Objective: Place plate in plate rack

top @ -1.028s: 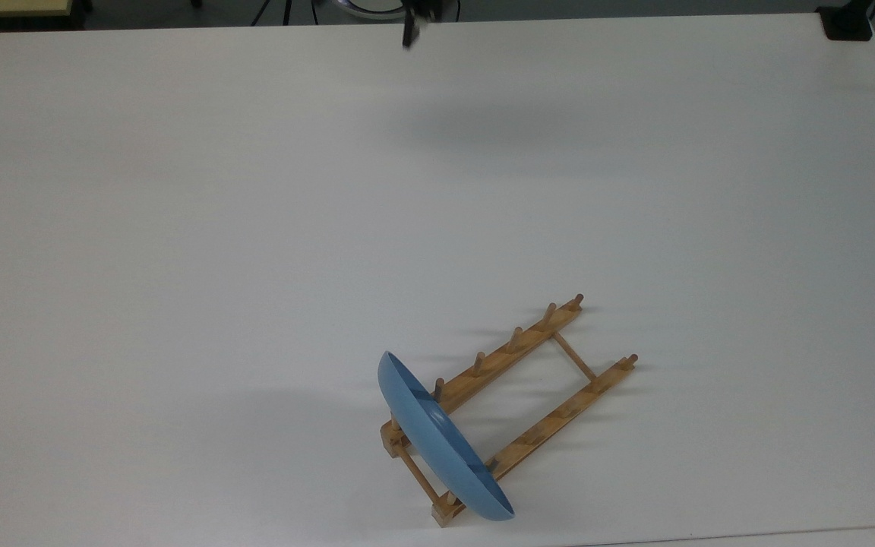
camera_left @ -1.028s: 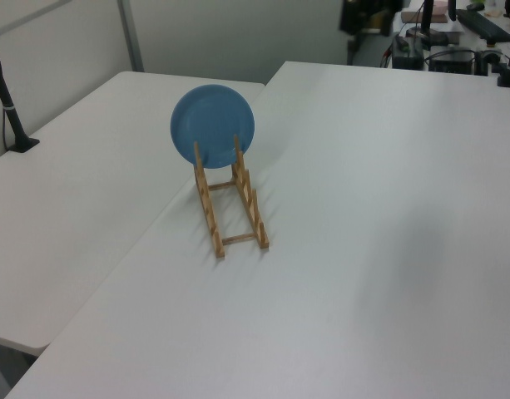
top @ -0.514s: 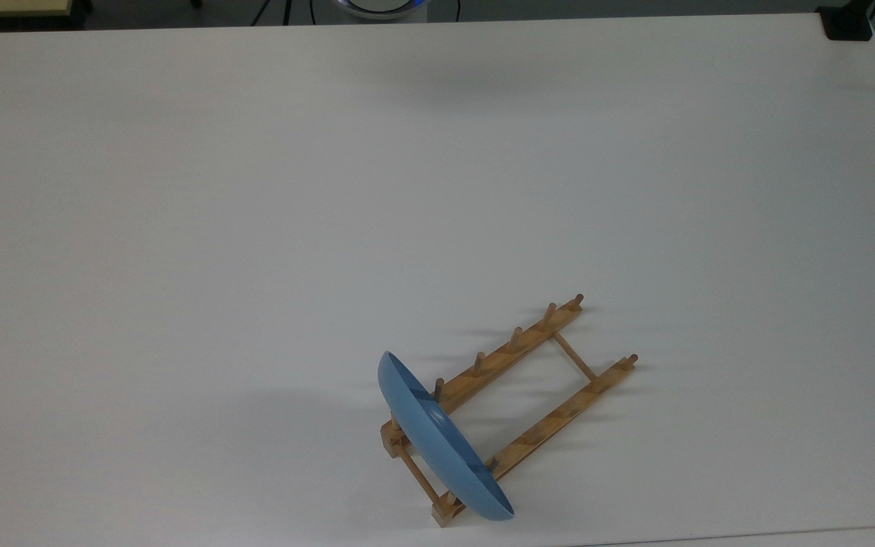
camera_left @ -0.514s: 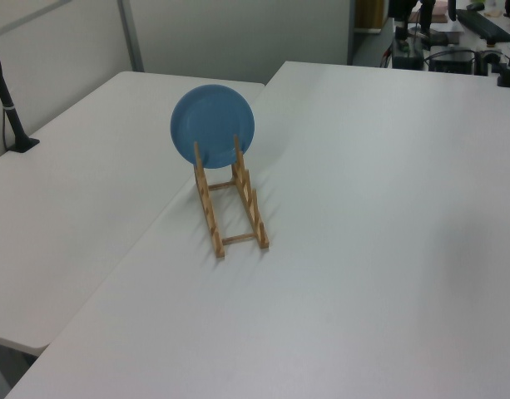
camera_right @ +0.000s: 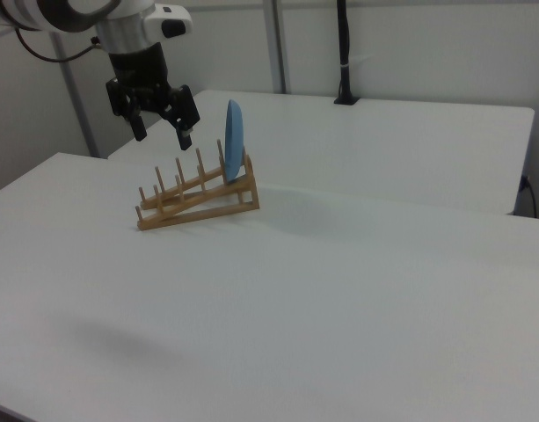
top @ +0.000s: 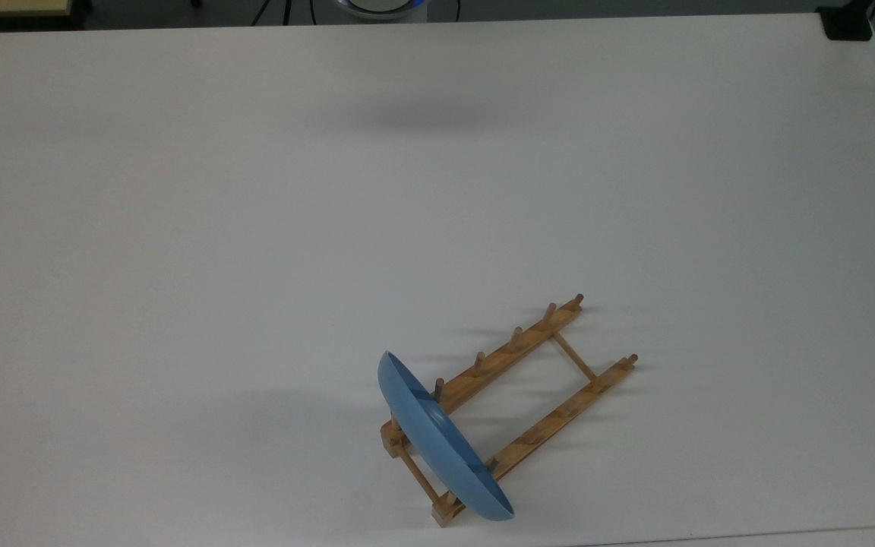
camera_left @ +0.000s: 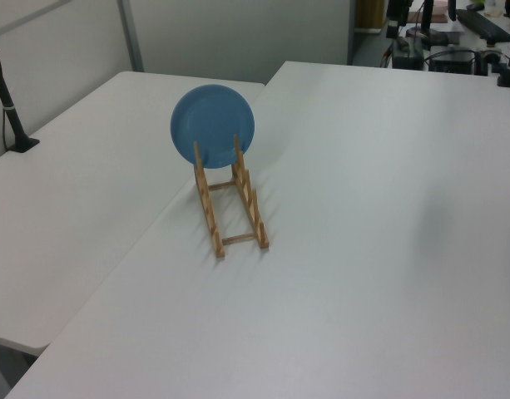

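In the right view the end effector [camera_right: 160,124] hangs in the air at the upper left, its two dark fingers [camera_right: 185,128] spread apart and gripping nothing, above and behind the low end of the plate rack [camera_right: 195,201], apart from it. To the right view's right of it the plate [camera_right: 234,142] stands on edge in the rack's last slot, seen almost edge-on as a thin light-blue sliver, upright with a slight lean against the end pegs. In the left view the plate [camera_left: 212,125] shows its round hollow face, blue, at the far end of the plate rack [camera_left: 230,208], whose two light-brown rails with short upright pegs run toward the camera, joined by thin crossbars. In the top view the plate [top: 441,444] crosses both rails at the lower-left end of the plate rack [top: 529,380], its hollow side turned toward the empty pegs; the rack lies at a slant near the bottom edge of the white surface [top: 255,228]. The surface stretches wide and bare to the top view's left, top and right of the rack, and in the left view a seam runs just beside the rack, where a second white tabletop [camera_left: 71,191] meets the surface
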You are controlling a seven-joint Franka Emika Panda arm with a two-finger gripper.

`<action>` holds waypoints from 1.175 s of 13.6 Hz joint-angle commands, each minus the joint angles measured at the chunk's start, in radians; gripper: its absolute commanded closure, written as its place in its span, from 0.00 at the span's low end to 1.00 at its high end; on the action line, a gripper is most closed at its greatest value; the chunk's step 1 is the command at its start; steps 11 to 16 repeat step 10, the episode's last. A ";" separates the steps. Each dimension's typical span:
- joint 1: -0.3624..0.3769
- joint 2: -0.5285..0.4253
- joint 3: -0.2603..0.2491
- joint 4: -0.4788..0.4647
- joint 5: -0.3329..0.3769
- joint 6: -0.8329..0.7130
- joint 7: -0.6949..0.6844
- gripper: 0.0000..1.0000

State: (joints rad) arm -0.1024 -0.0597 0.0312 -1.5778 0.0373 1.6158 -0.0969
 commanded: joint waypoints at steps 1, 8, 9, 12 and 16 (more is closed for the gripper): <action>-0.005 0.001 0.010 -0.018 0.023 0.032 -0.027 0.00; 0.001 0.003 0.010 -0.016 0.023 0.029 -0.003 0.00; 0.000 0.001 0.010 -0.016 0.023 0.029 0.002 0.00; -0.002 0.001 0.010 -0.016 0.023 0.029 0.002 0.00; -0.002 0.001 0.010 -0.016 0.023 0.029 0.002 0.00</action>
